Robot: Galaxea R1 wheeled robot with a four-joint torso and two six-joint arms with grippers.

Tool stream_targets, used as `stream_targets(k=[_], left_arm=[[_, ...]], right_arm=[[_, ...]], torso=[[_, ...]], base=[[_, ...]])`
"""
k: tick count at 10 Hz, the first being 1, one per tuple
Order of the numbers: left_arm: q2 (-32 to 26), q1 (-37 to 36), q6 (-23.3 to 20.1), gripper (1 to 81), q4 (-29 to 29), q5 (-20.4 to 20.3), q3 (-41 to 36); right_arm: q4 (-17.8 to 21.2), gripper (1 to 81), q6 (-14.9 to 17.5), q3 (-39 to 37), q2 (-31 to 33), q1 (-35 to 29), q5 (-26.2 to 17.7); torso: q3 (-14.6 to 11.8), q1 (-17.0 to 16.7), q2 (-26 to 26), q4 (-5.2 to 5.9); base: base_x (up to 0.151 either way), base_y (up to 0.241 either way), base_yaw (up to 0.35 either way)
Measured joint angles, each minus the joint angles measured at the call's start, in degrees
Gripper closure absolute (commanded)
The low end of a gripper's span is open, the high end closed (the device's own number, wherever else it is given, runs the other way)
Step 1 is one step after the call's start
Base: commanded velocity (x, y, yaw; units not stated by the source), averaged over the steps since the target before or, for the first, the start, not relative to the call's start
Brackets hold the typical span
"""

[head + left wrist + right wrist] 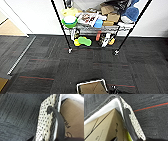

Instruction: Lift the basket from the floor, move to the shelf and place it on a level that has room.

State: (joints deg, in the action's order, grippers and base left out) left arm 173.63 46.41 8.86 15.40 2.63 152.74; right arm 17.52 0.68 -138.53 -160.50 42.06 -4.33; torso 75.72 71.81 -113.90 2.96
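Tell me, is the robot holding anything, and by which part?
Cannot be told for sure. Each wrist camera sits right at a dark handle of the basket, one on each side, but no fingers are visible.

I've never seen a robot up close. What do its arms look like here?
Little of them shows: the right arm, beside the basket, looks plain black, with no markings or cables that I can make out.

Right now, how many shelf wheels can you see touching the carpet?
2: one wheel under the shelf's front left post, one wheel under its front right post. Back wheels may be hidden behind the clutter.
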Motion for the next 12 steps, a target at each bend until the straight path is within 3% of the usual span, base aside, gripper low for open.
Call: stream_targets(k=[2,4,5,6,10,12], left_arm=[[1.29,-0.05,-0.02,1.0,0.0,-2.66,0.18],[1.76,-0.02,-0.02,1.0,0.0,-2.73,0.46],[1.73,0.0,-0.02,1.0,0.0,-2.71,0.46],[1.58,0.0,-0.13,81.1,0.33,-2.68,0.46],[0.85,0.13,-0.84,81.1,-0.24,-2.36,0.33],[0.79,0.02,-0.84,81.1,-0.24,0.94,0.24]], right_arm=[[-0.1,1.0,0.0,0.0,0.0,0.05,0.15],[-0.11,1.0,0.0,0.0,0.05,0.2,0.48],[-0.46,81.1,0.88,0.02,0.02,0.17,0.89],[-0.62,81.1,0.96,-0.06,0.05,0.35,1.35],[-0.52,81.1,0.89,-0.09,0.05,0.79,2.01],[-0.43,81.1,0.68,-0.09,0.09,0.9,2.02]], torso=[[0.0,0.0,0.0,0.0],[0.0,0.0,0.0,0.0],[0.0,0.0,0.0,0.0],[0.0,0.0,0.0,0.0],[0.0,0.0,0.0,0.0],[0.0,0.0,0.0,0.0]], base=[[0.0,0.0,0.0],[0.0,0.0,0.0],[0.0,0.0,0.0],[0.0,0.0,0.0],[0.0,0.0,0.0],[0.0,0.0,0.0]])
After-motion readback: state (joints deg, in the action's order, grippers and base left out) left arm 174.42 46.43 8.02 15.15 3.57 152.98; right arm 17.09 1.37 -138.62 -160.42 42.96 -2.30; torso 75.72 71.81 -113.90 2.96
